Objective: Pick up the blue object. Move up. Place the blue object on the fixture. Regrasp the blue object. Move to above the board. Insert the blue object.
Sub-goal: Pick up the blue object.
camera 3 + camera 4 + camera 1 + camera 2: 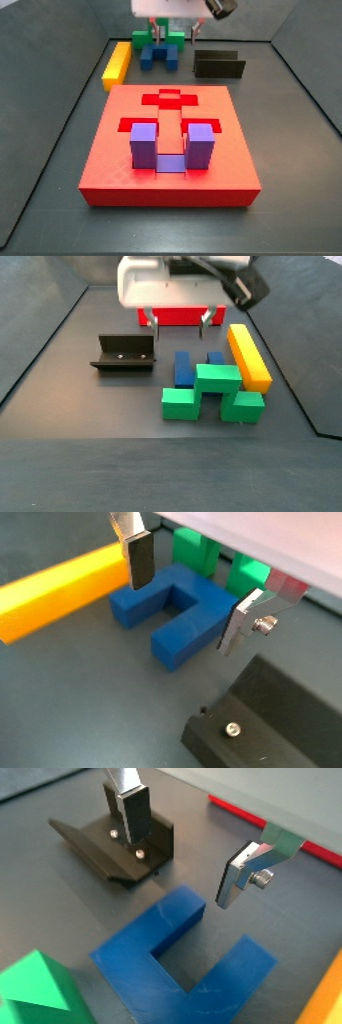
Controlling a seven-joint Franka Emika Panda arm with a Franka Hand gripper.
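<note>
The blue object point(191, 632) is a royal-blue U-shaped block lying flat on the dark floor, next to the green blocks point(198, 552) and the yellow bar point(60, 587). My gripper point(186, 614) is open and empty, hanging just above the block, with one finger point(138, 557) over it and the other off to its side, toward the fixture. The block point(134, 953) and gripper point(181, 873) show differently in the two wrist views. In a side view the gripper point(181, 331) is over the blue object point(183, 362). The fixture point(123, 354) stands beside it. The red board point(167, 150) lies apart.
A purple U-shaped block point(163, 146) sits in the board. The fixture point(120, 843) is close beside the gripper. Green blocks point(203, 391) and the yellow bar point(247, 356) crowd round the blue object. Dark walls enclose the floor.
</note>
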